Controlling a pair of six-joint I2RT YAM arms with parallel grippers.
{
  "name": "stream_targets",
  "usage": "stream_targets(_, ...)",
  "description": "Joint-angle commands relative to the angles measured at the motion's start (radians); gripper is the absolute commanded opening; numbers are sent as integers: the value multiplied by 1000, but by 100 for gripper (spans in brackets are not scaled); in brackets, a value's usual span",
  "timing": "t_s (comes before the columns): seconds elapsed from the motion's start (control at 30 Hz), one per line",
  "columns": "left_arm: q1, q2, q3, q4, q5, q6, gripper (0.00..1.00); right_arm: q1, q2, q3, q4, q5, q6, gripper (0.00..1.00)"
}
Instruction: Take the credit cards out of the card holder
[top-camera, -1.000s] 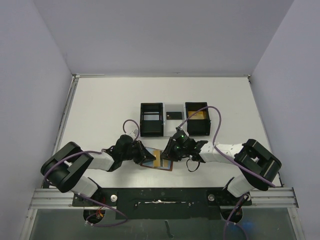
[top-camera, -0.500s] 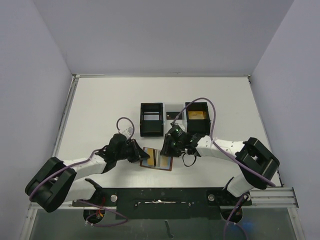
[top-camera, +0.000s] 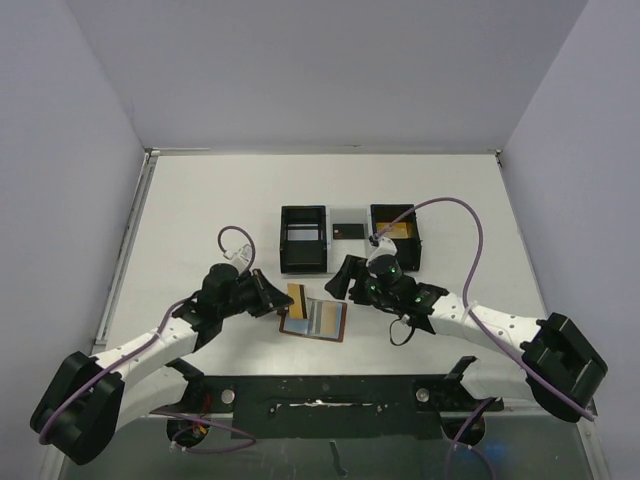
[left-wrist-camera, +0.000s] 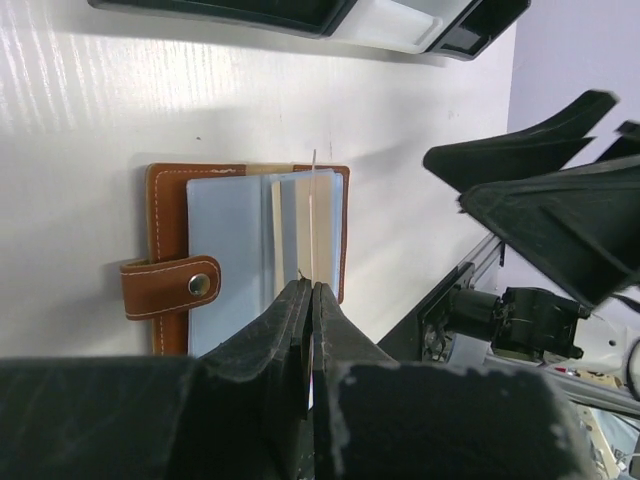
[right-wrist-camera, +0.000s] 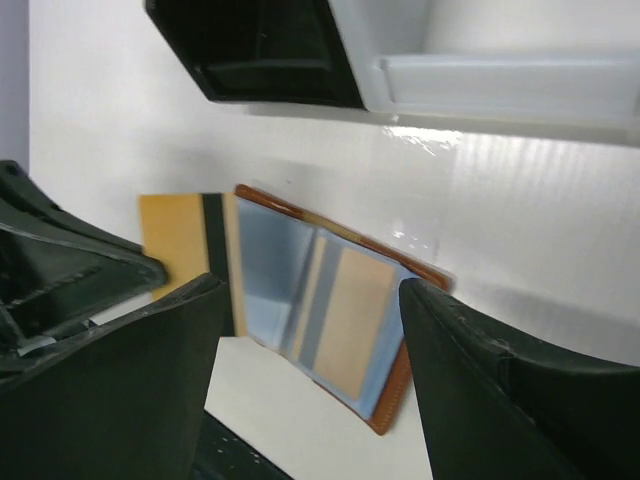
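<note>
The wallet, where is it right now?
In the top view the wallet lies open between the left gripper and right gripper, on the near side of the black tray.

The top external camera looked down from above and behind the arm bases, far off, taking in the whole counter (top-camera: 200, 200). The left wrist camera sat close behind the left end effector (left-wrist-camera: 312, 300), facing along it to the card holder (left-wrist-camera: 165, 215) just ahead. The right wrist camera looked past the right end effector (right-wrist-camera: 312, 300) at that holder, close beneath. All three shared the holder, the credit card (right-wrist-camera: 175, 235) and the tray (right-wrist-camera: 260, 50) beyond.
</note>
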Motion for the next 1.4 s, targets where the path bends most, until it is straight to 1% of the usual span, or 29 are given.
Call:
stream_targets(0.0, 17, -67, 30, -13, 4, 47, 0, 2, -103, -146, 283, 82, -53, 71)
stream_targets(0.07, 19, -89, 15, 29, 11, 41, 0, -22, -141, -148, 229, 99, -50, 71)
stream_targets(0.1, 20, -96, 6, 57, 16, 32, 0, -43, -156, -150, 206, 78, -48, 71)
stream_targets(0.2, 20, -110, -19, 155, 32, -5, 0, -135, -191, -175, 228, -77, -45, 71)
stream_targets(0.3, 20, -111, -29, 237, 46, -24, 0, -201, -247, -217, 280, -176, -32, 71)
stream_targets(0.47, 20, -99, -35, 370, 79, -58, 0, -234, -343, -220, 281, -219, -66, 73)
stream_targets(0.53, 20, -76, -28, 405, 102, -80, 0, -244, -353, -215, 299, -269, -80, 74)
stream_targets(0.63, 19, -29, 3, 438, 162, -86, 0, -247, -340, -215, 331, -384, -80, 73)
stream_targets(0.7, 18, -1, 5, 492, 195, -110, 0, -246, -320, -222, 359, -438, -61, 73)
stream_targets(0.87, 15, 47, -17, 652, 224, -190, 0, -245, -252, -220, 439, -522, -24, 71)
stream_targets(0.97, 12, 62, -10, 682, 246, -203, 0, -241, -209, -226, 527, -601, 6, 68)
stream_targets(1.1, 0, 76, -2, 692, 261, -210, 0, -239, -167, -241, 655, -653, 52, 63)
stream_targets(1.17, -6, 79, -3, 715, 259, -218, 0, -237, -151, -254, 722, -664, 70, 63)
stream_targets(1.23, -14, 83, 1, 726, 257, -223, 0, -237, -134, -255, 738, -669, 65, 62)
stream_targets(1.37, -33, 109, 21, 750, 270, -236, 0, -235, -97, -261, 789, -692, 92, 52)
